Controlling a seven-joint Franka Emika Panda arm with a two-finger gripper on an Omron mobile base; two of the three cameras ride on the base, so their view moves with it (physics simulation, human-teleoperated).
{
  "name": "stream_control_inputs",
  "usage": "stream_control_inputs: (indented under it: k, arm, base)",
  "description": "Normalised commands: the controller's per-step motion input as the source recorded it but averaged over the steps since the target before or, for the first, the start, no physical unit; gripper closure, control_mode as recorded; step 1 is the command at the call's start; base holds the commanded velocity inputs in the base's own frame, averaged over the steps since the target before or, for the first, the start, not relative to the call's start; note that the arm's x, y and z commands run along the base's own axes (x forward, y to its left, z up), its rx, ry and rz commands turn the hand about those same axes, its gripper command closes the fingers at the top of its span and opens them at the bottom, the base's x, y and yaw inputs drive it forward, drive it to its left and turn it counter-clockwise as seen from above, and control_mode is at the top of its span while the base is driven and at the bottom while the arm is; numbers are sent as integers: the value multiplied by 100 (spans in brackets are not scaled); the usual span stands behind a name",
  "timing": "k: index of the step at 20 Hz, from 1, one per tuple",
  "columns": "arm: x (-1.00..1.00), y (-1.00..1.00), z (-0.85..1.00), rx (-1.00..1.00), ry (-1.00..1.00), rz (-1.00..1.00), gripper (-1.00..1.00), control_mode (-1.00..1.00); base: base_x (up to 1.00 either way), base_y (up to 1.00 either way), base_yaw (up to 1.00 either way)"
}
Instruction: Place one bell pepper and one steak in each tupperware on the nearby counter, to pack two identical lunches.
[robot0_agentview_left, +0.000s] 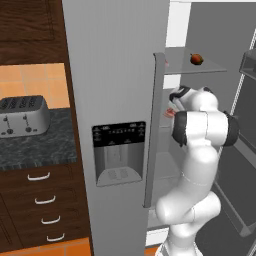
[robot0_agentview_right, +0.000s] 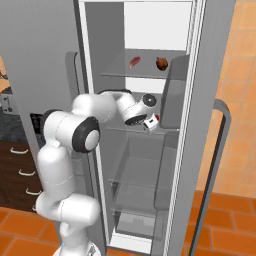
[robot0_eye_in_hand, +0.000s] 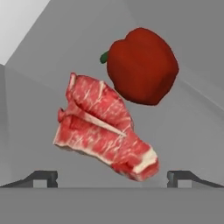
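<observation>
Grey fridge walls surround the arm, which reaches onto a middle shelf. Its claw is spread wide and holds nothing, its 2 tips flanking a steak lying just ahead. Just beyond, a red bell pepper sits at the meat's far edge. Higher up, another steak and pepper rest apart on the upper shelf. Left of the fridge, a toaster stands on the black counter.

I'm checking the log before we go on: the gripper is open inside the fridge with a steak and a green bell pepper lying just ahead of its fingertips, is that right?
Not quite: the bell pepper is red, not green; only its stem is green, as the hand view shows. The rest holds: the gripper is open inside the fridge, with the steak just ahead of its fingertips.
</observation>
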Motion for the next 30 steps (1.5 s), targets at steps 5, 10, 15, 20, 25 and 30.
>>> stream_control_inputs:
  k: [5,10,15,20,25,30]
  arm:
    - [26,-20,-1,0,0,5,-100,-100]
    - [37,0,-12,0,0,3,-100,-100]
    - [16,12,-25,0,0,0,-100,-100]
    - [-5,39,-23,-1,1,0,-100,-100]
    - [-19,49,-16,-2,0,0,-100,-100]
    - [11,6,-3,0,0,0,100,-100]
  base:
    - [0,0,0]
    - [0,0,0]
    - [0,0,0]
    - [0,0,0]
    - [0,0,0]
    - [0,0,0]
